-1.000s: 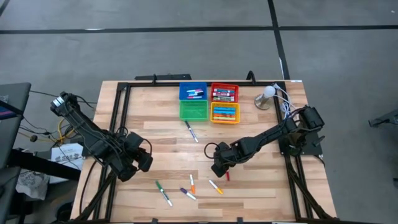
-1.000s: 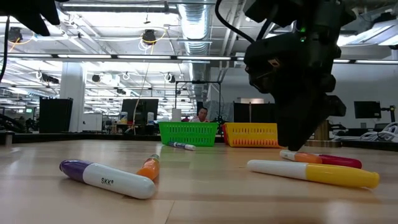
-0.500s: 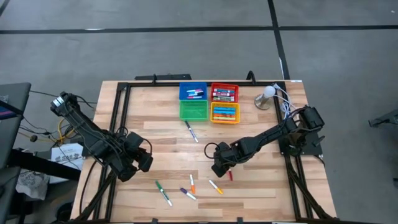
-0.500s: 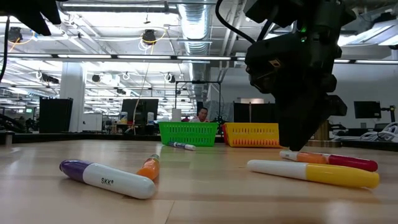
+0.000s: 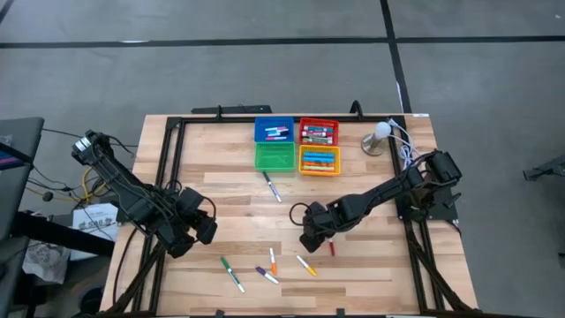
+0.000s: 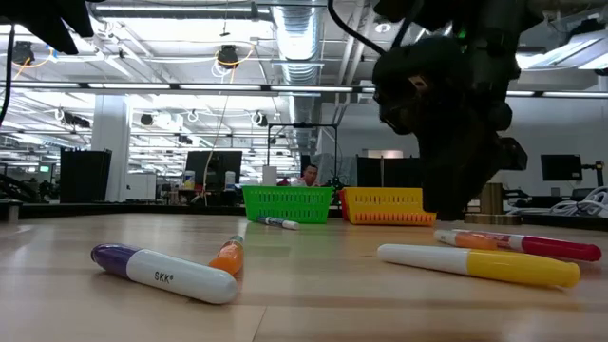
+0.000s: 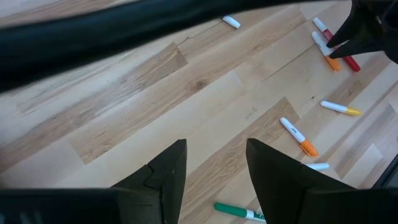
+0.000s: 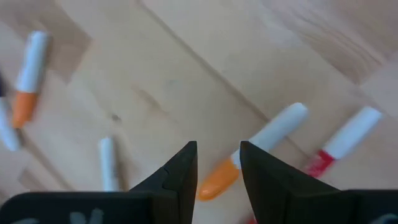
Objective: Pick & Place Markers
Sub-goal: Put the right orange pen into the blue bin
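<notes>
Shifted outward, red marker (image 5: pixel 332 249) lies free; right wrist view shows right gripper's (image 8: pixel 217 163) jaws apart over orange marker (image 8: pixel 219 179).

Pale matt wood-plank table (image 5: pixel 221 199), glossy smooth plastic markers (image 6: pixel 475 263), and ribbed plastic bins (image 6: pixel 288 203).

Bright, even overhead light, soft shadows; right wrist view blurred, low view's foreground soft

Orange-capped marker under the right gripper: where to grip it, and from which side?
Grip the orange-capped marker mid-barrel, at the cap-barrel joint, coming straight down. It lies flat on the table. The right gripper is open over its cap; the red marker lies close alongside, so one finger must drop between them.
</notes>
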`<state>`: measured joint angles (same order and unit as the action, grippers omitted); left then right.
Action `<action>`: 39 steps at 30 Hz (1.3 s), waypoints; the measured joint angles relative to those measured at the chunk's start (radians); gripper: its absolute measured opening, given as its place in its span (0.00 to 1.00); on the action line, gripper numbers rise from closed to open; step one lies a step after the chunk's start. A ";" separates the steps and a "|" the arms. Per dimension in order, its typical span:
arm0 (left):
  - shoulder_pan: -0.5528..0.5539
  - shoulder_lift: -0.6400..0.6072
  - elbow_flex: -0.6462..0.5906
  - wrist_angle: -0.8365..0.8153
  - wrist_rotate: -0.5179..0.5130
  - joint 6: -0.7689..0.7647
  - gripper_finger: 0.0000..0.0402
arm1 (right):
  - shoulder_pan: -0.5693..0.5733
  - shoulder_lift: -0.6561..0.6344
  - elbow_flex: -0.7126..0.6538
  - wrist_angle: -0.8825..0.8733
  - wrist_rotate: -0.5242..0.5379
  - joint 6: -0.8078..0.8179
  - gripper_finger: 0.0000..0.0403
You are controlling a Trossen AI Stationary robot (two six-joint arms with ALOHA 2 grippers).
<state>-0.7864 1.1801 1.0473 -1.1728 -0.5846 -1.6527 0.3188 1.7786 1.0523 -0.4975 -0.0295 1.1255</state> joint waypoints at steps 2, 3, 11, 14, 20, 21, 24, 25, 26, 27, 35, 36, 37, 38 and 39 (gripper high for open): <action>0.000 0.000 0.000 0.000 -0.005 0.000 0.41 | 0.002 0.000 0.018 -0.010 0.005 -0.007 0.28; 0.000 0.000 0.000 0.000 -0.012 0.000 0.41 | 0.002 0.000 0.028 -0.032 0.011 -0.007 0.28; 0.000 0.000 0.000 0.003 -0.022 0.000 0.41 | 0.001 0.001 0.061 -0.175 0.037 0.000 0.28; 0.000 0.000 0.000 0.003 -0.022 0.000 0.41 | 0.001 0.009 0.060 -0.177 0.040 0.009 0.28; 0.000 0.000 0.000 0.003 -0.026 0.000 0.41 | -0.001 0.009 0.054 -0.169 0.083 0.011 0.28; 0.000 0.000 0.000 0.003 -0.026 0.000 0.41 | -0.001 0.009 0.054 -0.168 0.083 0.011 0.28; 0.000 0.000 0.000 0.006 -0.026 0.000 0.41 | 0.000 0.009 0.054 -0.168 0.084 0.011 0.28; 0.000 0.000 0.000 0.008 -0.026 0.000 0.41 | 0.000 0.009 0.054 -0.168 0.084 0.014 0.28; 0.000 0.000 0.000 0.009 -0.026 0.000 0.41 | 0.001 0.009 0.054 -0.168 0.084 0.019 0.28; 0.000 0.000 0.000 0.010 -0.026 0.000 0.41 | 0.001 0.009 0.054 -0.168 0.084 0.019 0.28; 0.000 0.000 0.000 0.015 -0.026 0.000 0.41 | 0.001 0.009 0.054 -0.174 0.109 0.034 0.28; 0.000 0.000 0.000 0.015 -0.026 0.000 0.41 | 0.002 0.009 0.054 -0.173 0.109 0.034 0.28; 0.000 0.000 0.000 0.015 -0.026 0.000 0.41 | 0.004 0.009 0.054 -0.170 0.109 0.037 0.28; 0.000 0.000 0.000 0.015 -0.026 0.000 0.41 | 0.004 0.009 0.054 -0.165 0.109 0.042 0.28; 0.000 0.000 0.000 0.015 -0.026 0.000 0.41 | 0.004 0.009 0.054 -0.160 0.109 0.048 0.28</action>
<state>-0.7866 1.1801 1.0473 -1.1576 -0.6106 -1.6531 0.3228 1.7875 1.1061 -0.6571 0.0792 1.1730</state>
